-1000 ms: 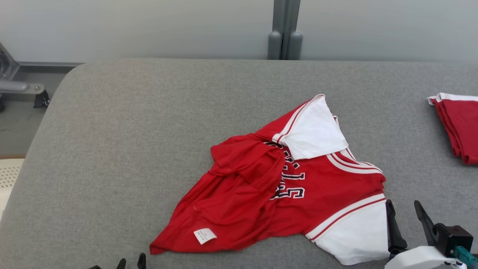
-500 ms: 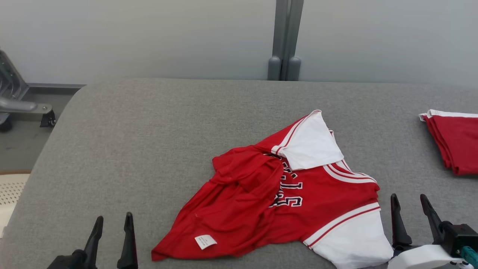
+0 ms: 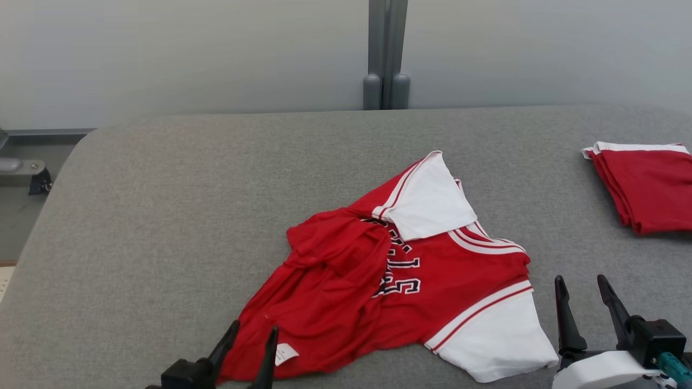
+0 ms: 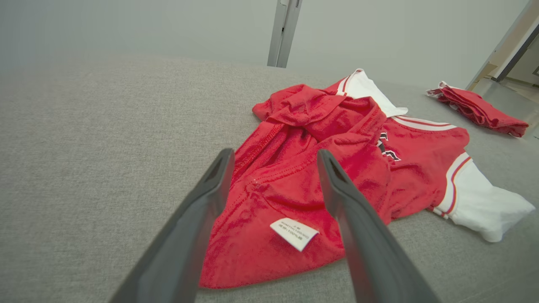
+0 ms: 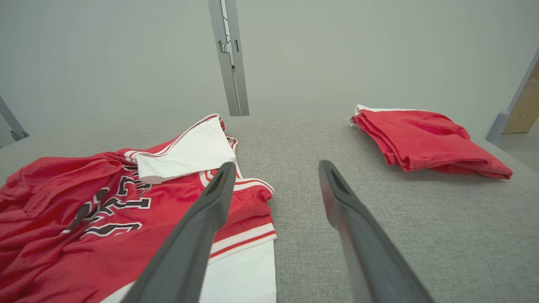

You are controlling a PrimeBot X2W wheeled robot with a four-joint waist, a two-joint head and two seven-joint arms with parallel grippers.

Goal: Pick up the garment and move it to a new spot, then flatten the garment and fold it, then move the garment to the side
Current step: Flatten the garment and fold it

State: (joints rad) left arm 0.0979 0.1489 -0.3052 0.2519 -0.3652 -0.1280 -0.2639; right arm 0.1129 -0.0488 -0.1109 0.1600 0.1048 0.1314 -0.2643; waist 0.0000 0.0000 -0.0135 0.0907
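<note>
Folds hide some lettering [image 3: 403, 283] on the crumpled red shirt [image 3: 335, 292]. Left tool [image 3: 254, 326] gapes over its hem [image 3: 324, 361], right tool [image 3: 579, 278] gapes beside its sleeve [image 3: 494, 337].

Both garment [image 3: 335, 292] lettering [image 3: 403, 275] and white tag [image 4: 294, 234] are illegible.

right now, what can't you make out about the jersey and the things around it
Lettering on the jersey: head view, a red fold covers part of it, so it can't be read whole.
Label: left wrist view, print too small.
Folded red garment: right wrist view, any print hidden inside its own folds.
Left claw: head view, base cut by bottom edge.
</note>
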